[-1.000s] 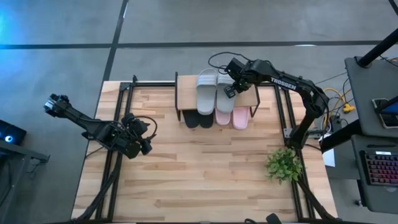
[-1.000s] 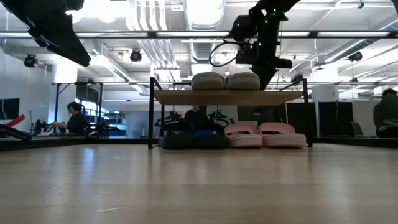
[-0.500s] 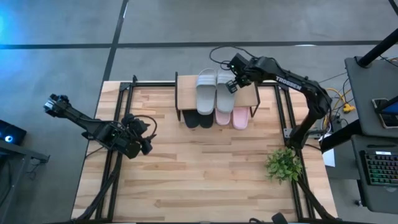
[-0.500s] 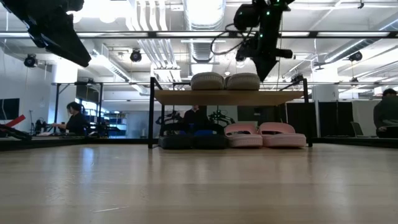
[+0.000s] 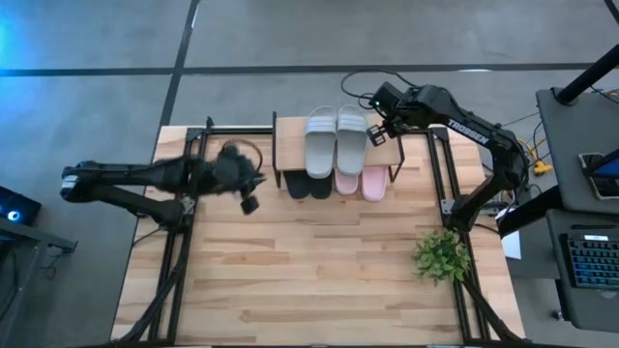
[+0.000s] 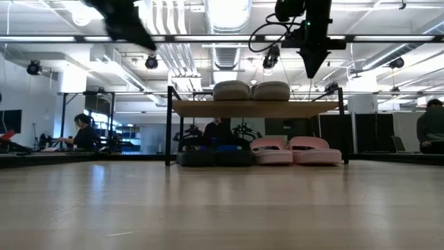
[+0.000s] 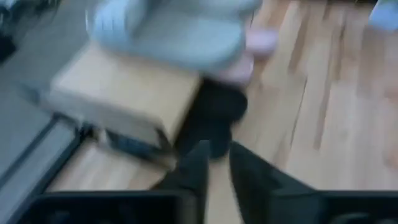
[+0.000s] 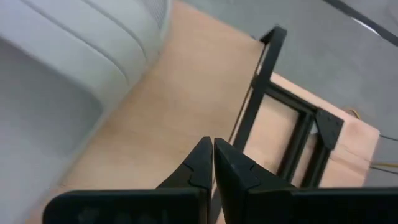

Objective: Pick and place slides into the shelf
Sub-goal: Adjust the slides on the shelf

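The right arm has white letters on its dark side that read "TROSSEN", seen from above near the shelf. No other words can be read.

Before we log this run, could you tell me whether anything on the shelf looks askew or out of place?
Nothing stands out. The grey slides lie side by side on the shelf top, with the black slides and pink slides paired neatly below.

The left gripper points at the shelf, fingers nearly together. Grey slides lie on top; black slides sit below.
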Action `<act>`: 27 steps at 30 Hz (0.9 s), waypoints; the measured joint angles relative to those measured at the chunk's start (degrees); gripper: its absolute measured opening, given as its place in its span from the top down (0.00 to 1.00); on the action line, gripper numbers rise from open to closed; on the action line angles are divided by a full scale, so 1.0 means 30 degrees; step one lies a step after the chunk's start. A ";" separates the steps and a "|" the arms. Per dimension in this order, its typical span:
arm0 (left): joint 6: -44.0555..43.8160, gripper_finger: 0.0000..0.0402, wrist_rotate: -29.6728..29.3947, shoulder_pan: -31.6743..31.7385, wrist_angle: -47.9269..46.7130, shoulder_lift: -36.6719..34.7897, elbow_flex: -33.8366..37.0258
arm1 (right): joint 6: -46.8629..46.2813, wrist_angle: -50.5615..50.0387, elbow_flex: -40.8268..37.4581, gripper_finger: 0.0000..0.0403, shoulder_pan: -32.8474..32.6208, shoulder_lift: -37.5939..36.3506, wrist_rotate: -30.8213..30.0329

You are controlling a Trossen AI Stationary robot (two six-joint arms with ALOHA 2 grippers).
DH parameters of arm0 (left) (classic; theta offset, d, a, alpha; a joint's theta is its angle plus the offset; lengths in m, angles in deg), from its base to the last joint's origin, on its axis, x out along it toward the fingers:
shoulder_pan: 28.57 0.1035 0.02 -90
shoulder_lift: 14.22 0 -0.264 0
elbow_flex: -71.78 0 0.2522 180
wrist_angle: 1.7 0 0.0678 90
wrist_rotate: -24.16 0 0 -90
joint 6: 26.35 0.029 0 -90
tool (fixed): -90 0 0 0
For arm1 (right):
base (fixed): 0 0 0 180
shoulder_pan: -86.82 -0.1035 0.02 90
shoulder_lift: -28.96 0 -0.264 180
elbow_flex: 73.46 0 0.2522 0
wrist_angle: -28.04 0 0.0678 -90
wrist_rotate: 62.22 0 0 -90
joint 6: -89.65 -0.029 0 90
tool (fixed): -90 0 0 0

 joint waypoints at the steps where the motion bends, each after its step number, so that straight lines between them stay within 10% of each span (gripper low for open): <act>1: 0.1042 0.93 0.0744 0.0764 0.0751 0.0252 -0.0304 | -0.0015 -0.0071 -0.0094 0.98 -0.0036 -0.0001 0.0000; 11: 0.5240 1.00 0.8522 0.7232 0.1685 0.6263 -0.3688 | -0.0015 0.0055 -0.0452 0.98 -0.0311 -0.0005 0.0000; 27: 0.7901 1.00 0.8800 0.7717 0.0664 1.2680 -0.8527 | 0.0885 0.0041 -0.0453 0.98 -0.0318 -0.0015 0.0000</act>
